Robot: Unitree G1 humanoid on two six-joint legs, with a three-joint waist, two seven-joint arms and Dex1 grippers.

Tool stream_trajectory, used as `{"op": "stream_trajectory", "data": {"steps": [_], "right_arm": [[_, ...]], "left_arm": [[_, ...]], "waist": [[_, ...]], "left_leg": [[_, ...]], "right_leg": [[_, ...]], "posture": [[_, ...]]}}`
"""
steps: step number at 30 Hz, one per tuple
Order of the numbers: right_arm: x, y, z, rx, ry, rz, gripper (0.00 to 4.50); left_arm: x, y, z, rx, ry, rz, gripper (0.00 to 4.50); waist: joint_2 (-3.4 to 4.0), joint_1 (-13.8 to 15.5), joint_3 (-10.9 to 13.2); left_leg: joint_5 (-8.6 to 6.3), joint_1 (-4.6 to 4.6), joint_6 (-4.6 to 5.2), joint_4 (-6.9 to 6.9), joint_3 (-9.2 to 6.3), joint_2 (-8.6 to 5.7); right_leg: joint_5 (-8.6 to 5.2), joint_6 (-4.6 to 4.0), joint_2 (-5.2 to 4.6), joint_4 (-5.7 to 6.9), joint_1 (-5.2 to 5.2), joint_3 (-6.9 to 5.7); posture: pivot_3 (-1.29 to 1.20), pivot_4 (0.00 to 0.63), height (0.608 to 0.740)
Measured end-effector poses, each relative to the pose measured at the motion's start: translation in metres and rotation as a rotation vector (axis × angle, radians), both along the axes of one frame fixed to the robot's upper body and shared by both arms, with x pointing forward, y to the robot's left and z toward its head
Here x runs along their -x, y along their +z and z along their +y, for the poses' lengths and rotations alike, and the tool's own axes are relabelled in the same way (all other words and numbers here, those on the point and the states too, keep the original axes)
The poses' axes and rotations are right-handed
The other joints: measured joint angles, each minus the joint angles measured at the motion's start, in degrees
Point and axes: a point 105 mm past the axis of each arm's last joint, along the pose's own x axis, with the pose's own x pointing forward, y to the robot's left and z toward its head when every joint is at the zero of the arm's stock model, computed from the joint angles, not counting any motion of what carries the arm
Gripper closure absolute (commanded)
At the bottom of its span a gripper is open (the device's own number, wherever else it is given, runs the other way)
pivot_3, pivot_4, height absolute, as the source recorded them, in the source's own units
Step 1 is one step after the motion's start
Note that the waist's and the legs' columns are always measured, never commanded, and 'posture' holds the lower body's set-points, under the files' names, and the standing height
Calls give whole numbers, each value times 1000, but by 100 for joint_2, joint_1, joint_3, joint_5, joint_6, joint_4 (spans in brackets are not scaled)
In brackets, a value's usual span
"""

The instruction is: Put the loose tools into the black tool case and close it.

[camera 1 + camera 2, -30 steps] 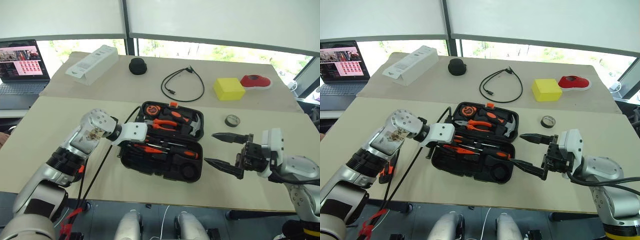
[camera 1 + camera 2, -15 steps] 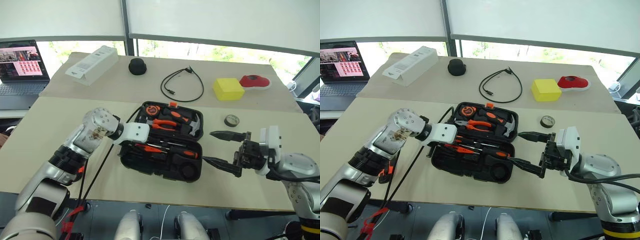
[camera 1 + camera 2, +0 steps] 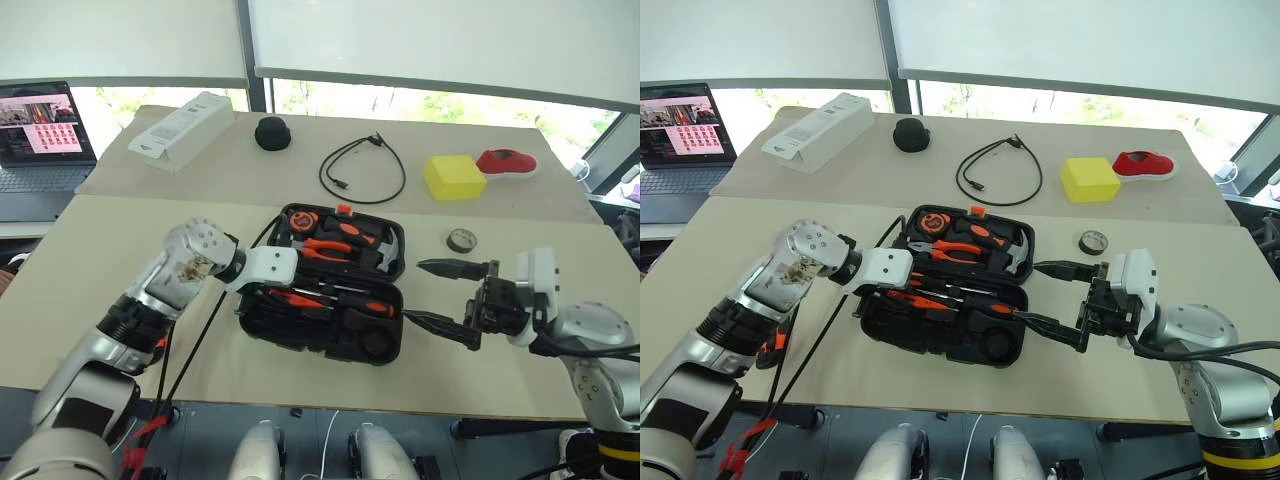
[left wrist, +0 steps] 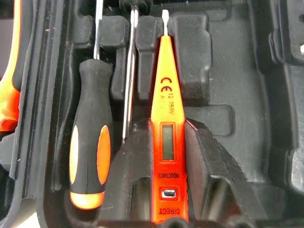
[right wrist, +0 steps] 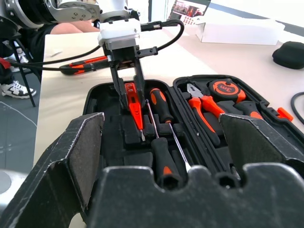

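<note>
The black tool case [image 3: 292,327] lies open in the middle of the table. My left gripper [image 3: 272,292] reaches down into its near half, closed on the small orange tester pen [image 4: 167,114], which rests in a moulded slot. Two slim screwdrivers [image 4: 90,147] [image 5: 164,161] lie in slots beside the pen. Right of the case, my right gripper [image 3: 415,292] is held level and wide open, pointing at the case, with nothing in it. The dark tape roll [image 3: 462,240] sits on the table beyond it. The utility knife [image 5: 85,65] lies on the table behind my left arm.
Pliers [image 3: 335,247], a tape measure [image 3: 304,220] and a hammer [image 3: 385,255] fill the case's far half. Farther back lie a black cable [image 3: 365,170], a yellow block [image 3: 457,177], a red-white object [image 3: 510,162], a round black object [image 3: 270,132], a white box [image 3: 182,130] and a laptop [image 3: 40,135].
</note>
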Motion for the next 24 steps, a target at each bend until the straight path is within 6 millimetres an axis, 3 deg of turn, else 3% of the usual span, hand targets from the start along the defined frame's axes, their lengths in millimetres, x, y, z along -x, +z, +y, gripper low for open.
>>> {"op": "stream_trajectory", "data": {"steps": [2,4,6,9,12,18,24], "right_arm": [[0,-1,1,-1,4,3,0],[0,-1,0,-1,4,5,0],[2,-4,0,4,13,23,0],[4,-7,-1,11,23,44,0],[4,-8,-1,12,29,51,0],[2,-6,-1,8,36,46,0],[-1,-6,-2,4,29,49,0]], "left_arm": [[3,3,-4,74,-10,28,1429],[3,9,-7,121,-18,26,1429],[7,30,-6,233,-42,20,1429],[4,46,9,271,-13,-35,1429],[-1,50,13,302,13,-77,2081],[-13,29,8,400,99,-6,4313],[-13,14,3,386,105,14,4460]], "waist": [[0,8,0],[0,29,0],[0,35,0],[0,24,0],[1,29,0],[0,77,0],[0,73,0]], "left_leg": [[0,-18,0,8,-3,0],[0,-23,0,14,-6,0],[0,-22,0,14,-8,-1],[0,-19,0,14,-9,0],[0,-17,0,14,-8,-2],[0,-22,0,20,-7,-3],[0,-22,0,19,-7,-3]], "right_leg": [[1,2,0,2,-11,-4],[3,5,-1,2,-12,-8],[4,6,-2,1,-11,-8],[4,5,0,2,-10,-8],[4,5,-1,2,-6,-9],[6,9,-2,1,-6,-11],[7,9,-2,1,-8,-10]], "posture": [[0,150,740],[0,150,740],[0,150,740],[0,150,740],[0,150,740],[0,150,740],[0,150,740]]}}
